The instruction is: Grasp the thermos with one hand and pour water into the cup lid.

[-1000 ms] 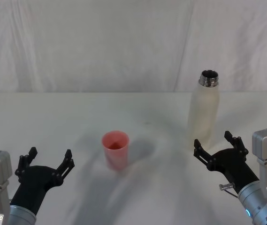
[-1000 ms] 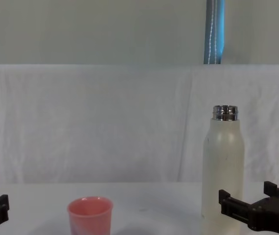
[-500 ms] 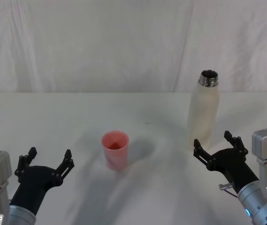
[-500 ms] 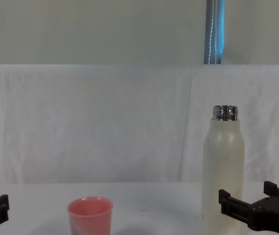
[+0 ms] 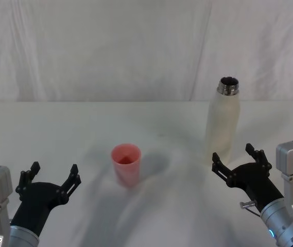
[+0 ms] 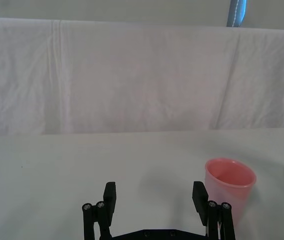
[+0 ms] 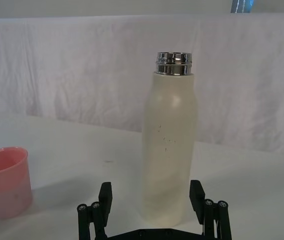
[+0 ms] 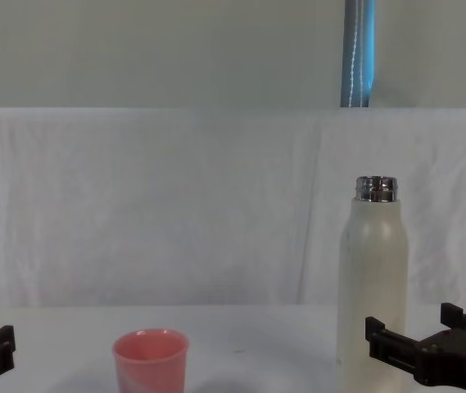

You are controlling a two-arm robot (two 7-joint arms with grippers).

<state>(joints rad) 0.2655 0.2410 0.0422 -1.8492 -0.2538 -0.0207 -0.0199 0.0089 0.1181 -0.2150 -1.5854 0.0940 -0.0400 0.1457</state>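
The thermos (image 5: 223,121) (image 7: 169,147) (image 8: 372,282), cream-white with an open silver neck, stands upright at the table's right. My right gripper (image 5: 236,160) (image 7: 151,205) (image 8: 425,344) hangs open just in front of its base, one finger on either side, not touching it. The pink cup lid (image 5: 126,164) (image 6: 229,187) (image 7: 4,181) (image 8: 151,360) stands upright near the table's middle, well left of the thermos. At the near left, my left gripper (image 5: 52,174) (image 6: 154,202) is open and holds nothing, the cup lid off to its right.
A white cloth hangs as a backdrop behind the table. A blue-grey pole (image 8: 359,53) rises beyond the backdrop. Bare surface lies between the cup lid and the thermos.
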